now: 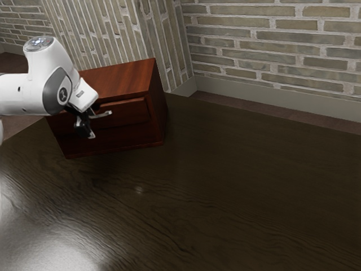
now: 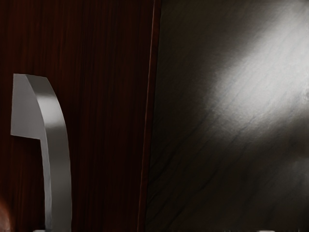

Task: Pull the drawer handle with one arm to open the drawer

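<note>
A red-brown wooden cabinet point(image 1: 121, 84) stands on the dark table at the exterior view's left. Its drawer front point(image 1: 127, 111) sits a little proud of the cabinet face, with a thin ledge showing along its top. The silver drawer handle point(image 1: 102, 114) juts out from that front. My black gripper point(image 1: 85, 126) hangs at the handle's left end, open. In the wrist view the curved silver handle point(image 2: 50, 145) runs along the drawer front point(image 2: 96, 96) down under my hand.
The dark wooden table point(image 1: 225, 186) stretches wide to the exterior view's right and front of the cabinet. A brick wall point(image 1: 271, 39) runs behind. In the wrist view the tabletop point(image 2: 227, 121) lies beside the cabinet's edge.
</note>
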You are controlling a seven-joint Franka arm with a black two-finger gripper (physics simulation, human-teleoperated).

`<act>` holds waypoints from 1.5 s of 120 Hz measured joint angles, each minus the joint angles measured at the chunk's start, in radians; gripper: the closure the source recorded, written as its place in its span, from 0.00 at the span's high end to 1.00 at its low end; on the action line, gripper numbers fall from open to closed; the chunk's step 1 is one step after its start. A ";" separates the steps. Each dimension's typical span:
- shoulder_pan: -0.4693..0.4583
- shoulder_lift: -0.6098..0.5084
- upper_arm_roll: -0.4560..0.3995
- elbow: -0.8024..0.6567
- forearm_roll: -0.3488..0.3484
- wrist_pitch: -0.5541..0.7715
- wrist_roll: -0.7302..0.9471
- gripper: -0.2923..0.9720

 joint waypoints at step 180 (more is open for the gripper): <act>-0.040 -0.325 -0.069 -0.266 0.051 -0.112 -0.036 0.53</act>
